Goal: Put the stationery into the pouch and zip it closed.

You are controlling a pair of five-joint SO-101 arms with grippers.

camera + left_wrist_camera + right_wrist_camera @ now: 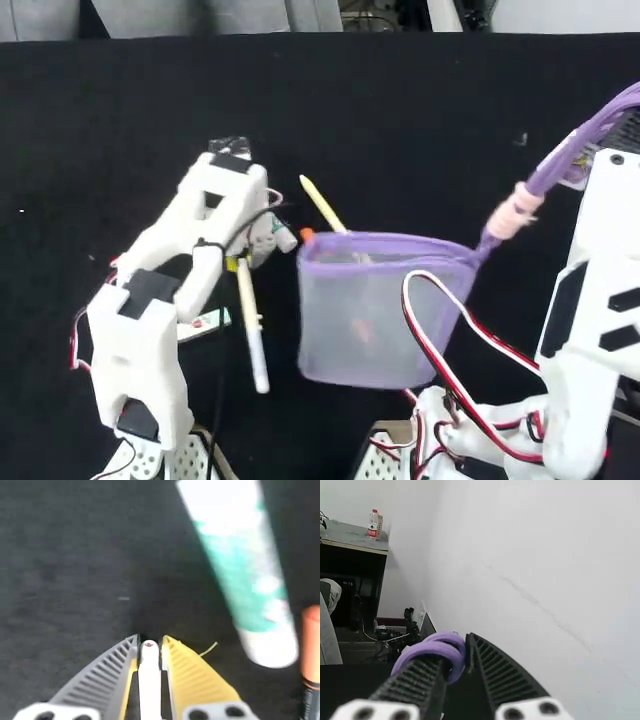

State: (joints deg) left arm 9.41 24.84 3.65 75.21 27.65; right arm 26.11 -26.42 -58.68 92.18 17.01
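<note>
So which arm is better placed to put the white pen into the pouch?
Left. The left tool is shut on the white pen, beside the pouch; the right tool holds the pouch's purple strap.

Left gripper (243,263), centre left, clamps a white pen (253,340) that slants toward the bottom edge. A purple pouch (380,315) hangs mid-frame by its strap (560,160), which rises toward the right arm (590,300); a yellow pencil (322,205) slants at its upper left rim
</note>
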